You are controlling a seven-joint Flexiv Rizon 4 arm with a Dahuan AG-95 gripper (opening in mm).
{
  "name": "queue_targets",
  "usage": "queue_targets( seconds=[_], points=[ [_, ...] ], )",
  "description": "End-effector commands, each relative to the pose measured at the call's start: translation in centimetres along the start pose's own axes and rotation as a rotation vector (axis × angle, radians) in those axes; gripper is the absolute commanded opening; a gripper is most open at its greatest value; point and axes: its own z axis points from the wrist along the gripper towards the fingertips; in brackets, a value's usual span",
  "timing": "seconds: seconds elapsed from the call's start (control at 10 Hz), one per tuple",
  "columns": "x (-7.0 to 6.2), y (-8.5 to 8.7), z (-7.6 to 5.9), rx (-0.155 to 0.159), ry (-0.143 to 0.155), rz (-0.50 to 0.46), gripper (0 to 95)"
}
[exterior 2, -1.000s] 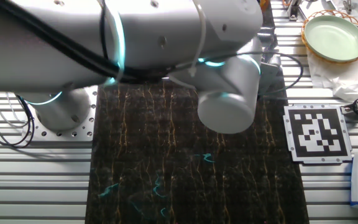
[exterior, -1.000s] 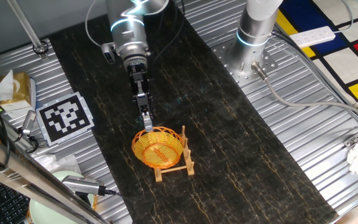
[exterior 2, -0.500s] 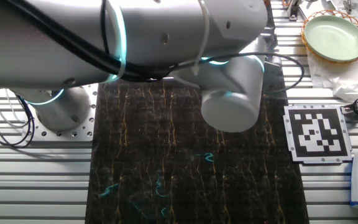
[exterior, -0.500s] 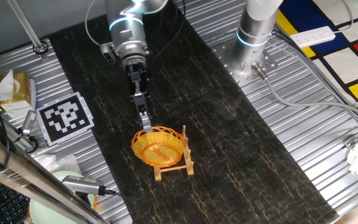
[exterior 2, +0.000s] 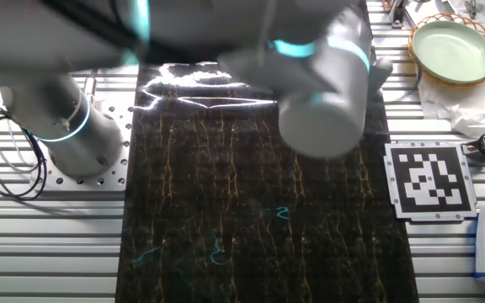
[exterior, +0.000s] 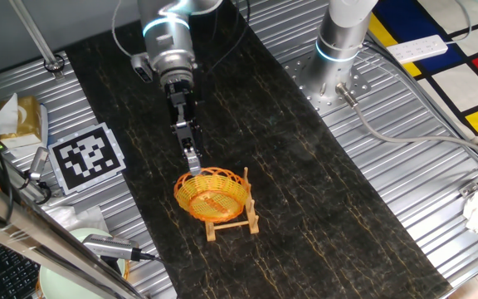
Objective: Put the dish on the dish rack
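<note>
The dish [exterior: 212, 196], an orange-yellow woven bowl, lies tilted on the light-wood dish rack [exterior: 237, 221] near the front of the dark mat. My gripper [exterior: 192, 164] reaches down from the upper left. Its thin fingers are together on the dish's far-left rim, so it is shut on the dish. In the other fixed view the blurred arm [exterior 2: 322, 93] fills the top, and the dish, rack and gripper are hidden.
A marker tag [exterior: 88, 157] lies left of the mat, with a tissue box [exterior: 19, 116] behind it. A second arm's base [exterior: 338, 50] stands at the back right. A pale green plate [exterior 2: 455, 50] sits off the mat.
The arm has drawn slightly up and to the left, and the dish's rim has shifted a little left with the gripper. In the other view the arm is now motion-blurred.
</note>
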Motion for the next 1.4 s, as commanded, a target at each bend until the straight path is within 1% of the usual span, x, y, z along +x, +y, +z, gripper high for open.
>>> queue_targets(
  seconds=[0.1, 0.2, 0.3, 0.4, 0.5, 0.6, 0.8, 0.9, 1.0, 1.1, 1.2, 1.3, 1.4],
  points=[
    [0.6, 2.2, -0.2, 0.204, -0.034, -0.109, 0.0],
    [1.1, 3.4, -0.2, 0.356, -0.057, -0.199, 0.0],
    [1.2, 3.9, -0.2, 0.396, -0.065, -0.221, 0.0],
    [1.1, 4.6, 0.1, 0.483, -0.112, -0.288, 0.0],
    [1.0, 4.8, 0.3, 0.602, -0.127, -0.331, 0.0],
    [1.0, 4.8, 0.3, 0.630, -0.136, -0.327, 0.0],
    [1.1, 4.8, 0.4, 0.647, -0.161, -0.335, 0.0],
    [1.1, 4.8, 0.4, 0.649, -0.170, -0.338, 0.0],
    [1.1, 4.8, 0.4, 0.665, -0.194, -0.365, 0.0],
    [1.1, 4.8, 0.4, 0.673, -0.201, -0.356, 0.0],
    [1.1, 4.8, 0.4, 0.675, -0.221, -0.335, 0.0],
    [1.1, 4.8, 0.4, 0.664, -0.263, -0.328, 0.0],
    [1.1, 4.8, 0.4, 0.660, -0.300, -0.318, 0.0]
  ],
)
